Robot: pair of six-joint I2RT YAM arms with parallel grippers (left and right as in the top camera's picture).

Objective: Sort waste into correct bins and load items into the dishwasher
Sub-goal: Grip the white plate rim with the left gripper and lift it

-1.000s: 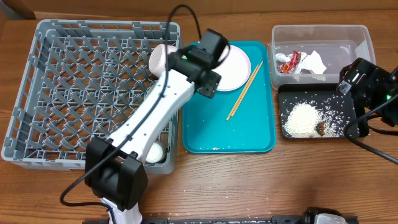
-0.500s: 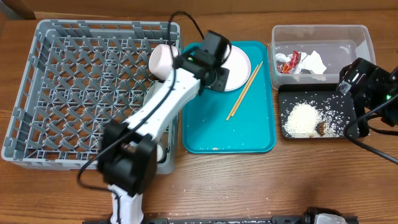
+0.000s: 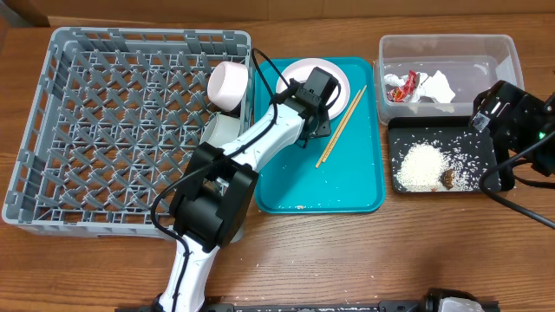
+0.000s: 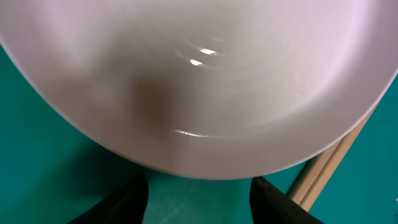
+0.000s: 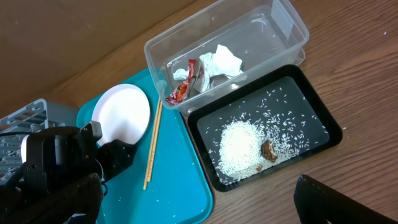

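The pale round plate [image 3: 297, 74] lies at the back of the teal tray [image 3: 286, 186], and it fills the left wrist view [image 4: 199, 81]. My left gripper [image 3: 317, 97] hovers low at the plate's near rim. Its jaws [image 4: 202, 186] stand open with the plate's rim right at the black fingertips [image 4: 127, 202]. Wooden chopsticks [image 3: 341, 126] lie just right of it. A white cup [image 3: 229, 85] rests on its side in the grey dishwasher rack [image 3: 104, 130]. My right gripper [image 3: 503, 113] hangs wide open over the black tray [image 5: 267, 121], holding nothing.
The clear tub [image 3: 447, 52] holds a red-and-white wrapper [image 3: 401, 85] and a white napkin [image 3: 436, 87]. Rice [image 3: 421, 166] and a brown scrap [image 3: 448, 178] lie in the black tray [image 3: 486, 147]. A few grains dot the teal tray. Bare wooden table runs along the front.
My left gripper has swung right from the rack's edge, across the plate, to its near rim, and its jaws have narrowed. The cup stays in the rack. The right arm has not moved.
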